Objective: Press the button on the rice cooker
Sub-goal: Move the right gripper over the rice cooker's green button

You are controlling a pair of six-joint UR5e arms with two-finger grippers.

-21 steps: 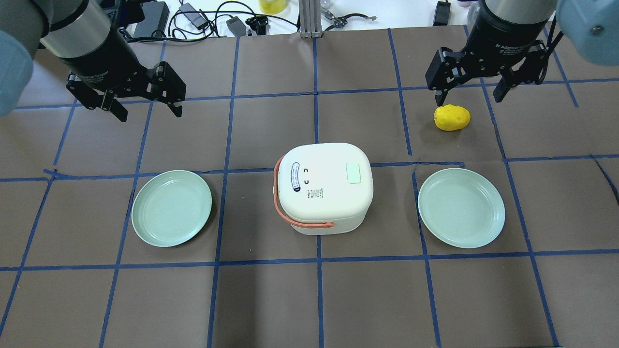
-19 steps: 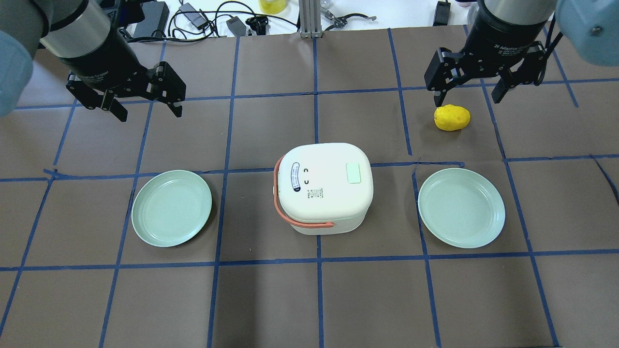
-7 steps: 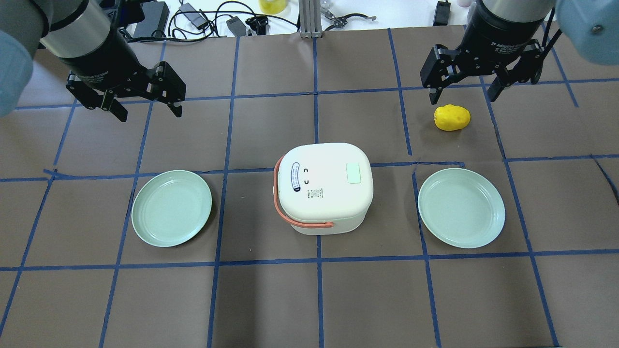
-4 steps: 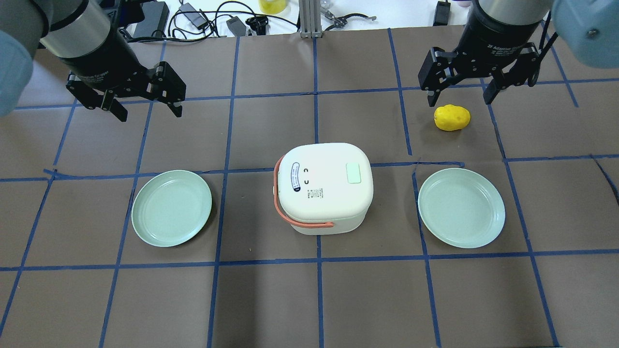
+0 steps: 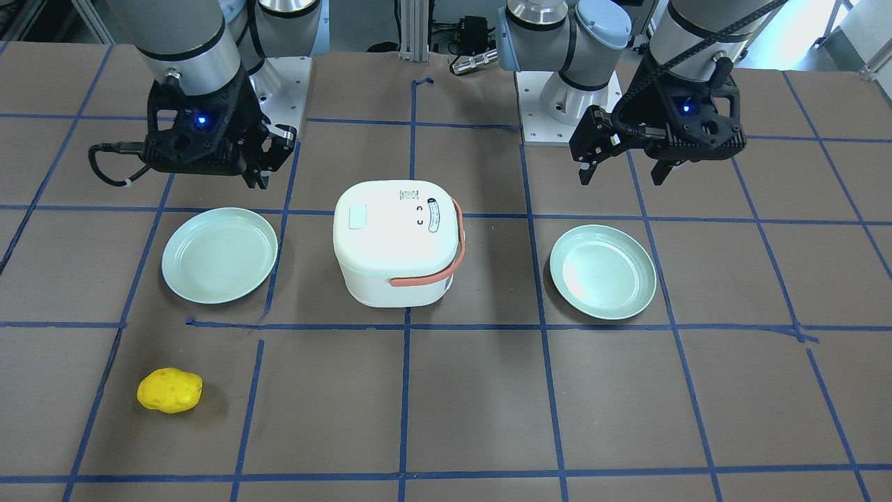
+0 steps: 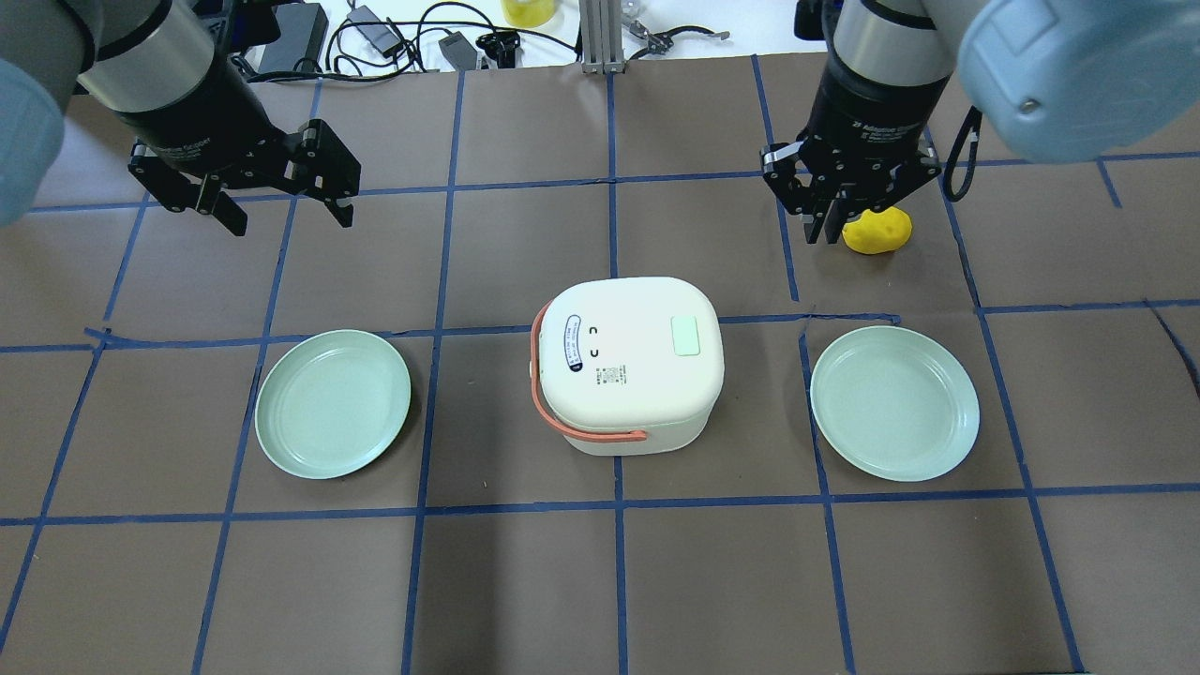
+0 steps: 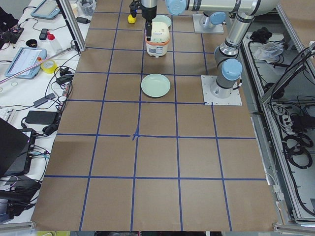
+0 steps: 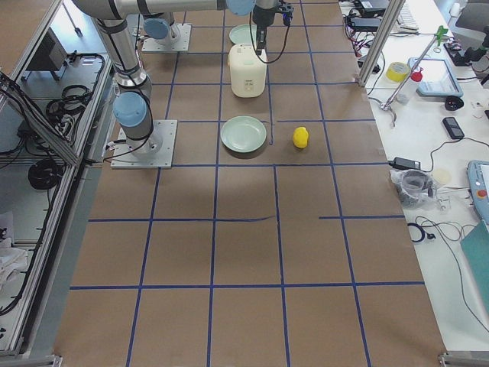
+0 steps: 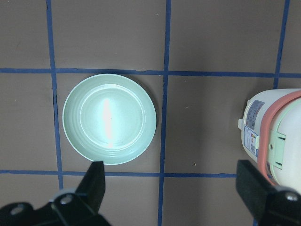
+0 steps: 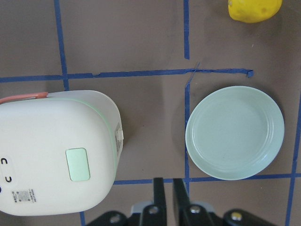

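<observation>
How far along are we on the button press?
Done: the right gripper is nearly shut, fingers almost together for poking. In hand: it hangs high up between the right plate and the rice cooker, not over it. Still to do: reach the green button and press it. The left gripper is open and away.

Lighting is bright and even, from above. Shadows are soft and short; a faint dark band lies on the table [image 10: 141, 37] beside the right plate [image 10: 235, 139]. Glare: a white streak runs across the left plate [image 9: 109, 119] in the left wrist view, and the rice cooker [image 5: 390, 244] lid washes out near white in the front view. The blue arm joint [image 6: 1059, 66], close to the overhead lens, is soft-edged. Both side views show far things small, detail lost.
</observation>
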